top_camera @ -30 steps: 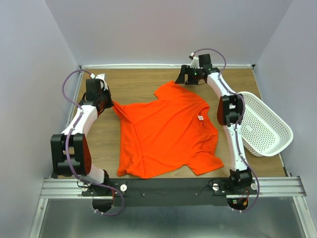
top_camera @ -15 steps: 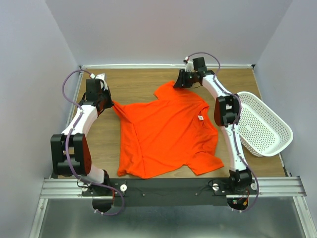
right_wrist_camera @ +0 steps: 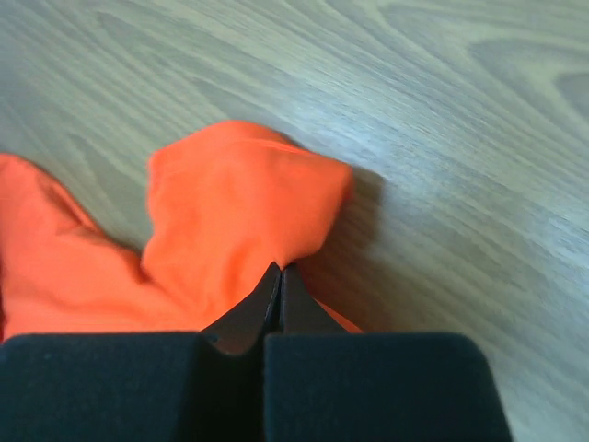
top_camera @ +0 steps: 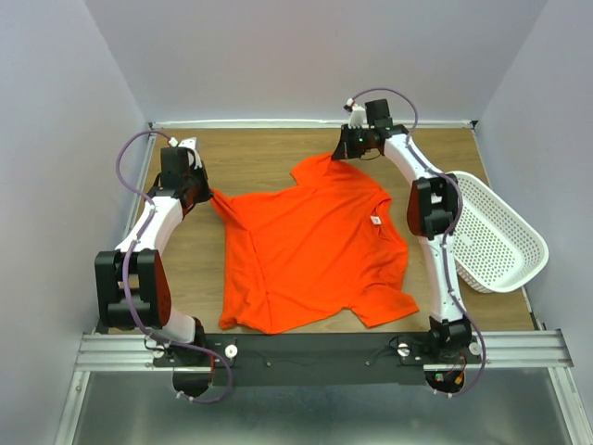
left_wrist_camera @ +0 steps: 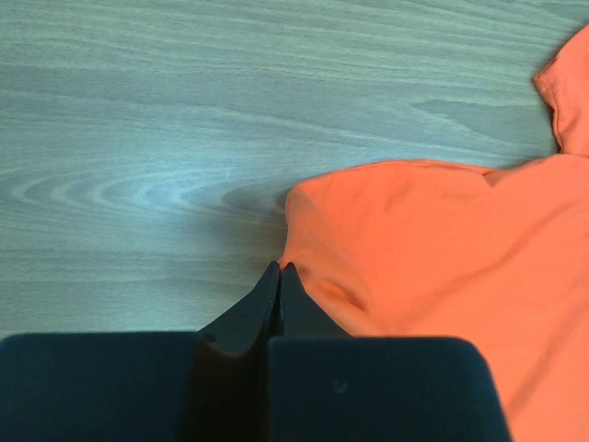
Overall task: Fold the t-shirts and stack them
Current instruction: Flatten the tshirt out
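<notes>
Your left end effector [left_wrist_camera: 279, 267] was clenched, its two dark fingertips pressed flat together with no gap, and they pinched the edge of the orange t-shirt [left_wrist_camera: 442, 239] where the cloth came to a point at the tips. From the top camera that corner of fabric was drawn out into a narrow peak running to the left end effector [top_camera: 208, 192]. The cloth fanned away from the tips to their right. To the left of the tips and beyond them lay only the wood grain of the bench [left_wrist_camera: 138, 138].

Your right end effector [right_wrist_camera: 279, 267] was also clenched, tips together, grasping the t-shirt by a sleeve. The sleeve [right_wrist_camera: 244, 198] humped up just beyond the tips and threw a shadow on the bench to its right, with more orange cloth trailing off to the left.

Between the two end effectors the t-shirt lay spread on the bench, mostly flat, with a few soft wrinkles. Its round collar [top_camera: 390, 206] and small white label [top_camera: 376, 221] were turned toward the right arm. The white perforated basket [top_camera: 496, 236] sat tilted at the bench's right edge, just outside the right arm and apart from the t-shirt.
</notes>
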### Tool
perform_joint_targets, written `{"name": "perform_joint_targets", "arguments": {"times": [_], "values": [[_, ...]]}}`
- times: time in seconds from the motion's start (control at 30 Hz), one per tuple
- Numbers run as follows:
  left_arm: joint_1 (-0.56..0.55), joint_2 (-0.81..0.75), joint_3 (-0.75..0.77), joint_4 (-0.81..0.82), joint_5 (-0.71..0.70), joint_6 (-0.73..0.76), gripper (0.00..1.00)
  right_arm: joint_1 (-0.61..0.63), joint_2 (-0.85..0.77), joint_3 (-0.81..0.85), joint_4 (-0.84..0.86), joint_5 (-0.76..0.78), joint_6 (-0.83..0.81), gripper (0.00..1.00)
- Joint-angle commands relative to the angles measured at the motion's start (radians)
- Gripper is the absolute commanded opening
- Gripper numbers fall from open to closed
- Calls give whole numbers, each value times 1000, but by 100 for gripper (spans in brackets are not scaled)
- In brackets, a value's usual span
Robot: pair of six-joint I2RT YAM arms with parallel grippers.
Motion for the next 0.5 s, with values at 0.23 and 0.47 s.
{"name": "perform_joint_targets", "arguments": {"times": [0.23, 0.47], "values": [[-6, -21, -8, 5, 9, 14, 0, 13, -348, -324, 22, -127, -238, 0], [-10, -30, -8, 5, 22, 13, 0, 99, -622, -806, -68, -78, -579, 12]]}}
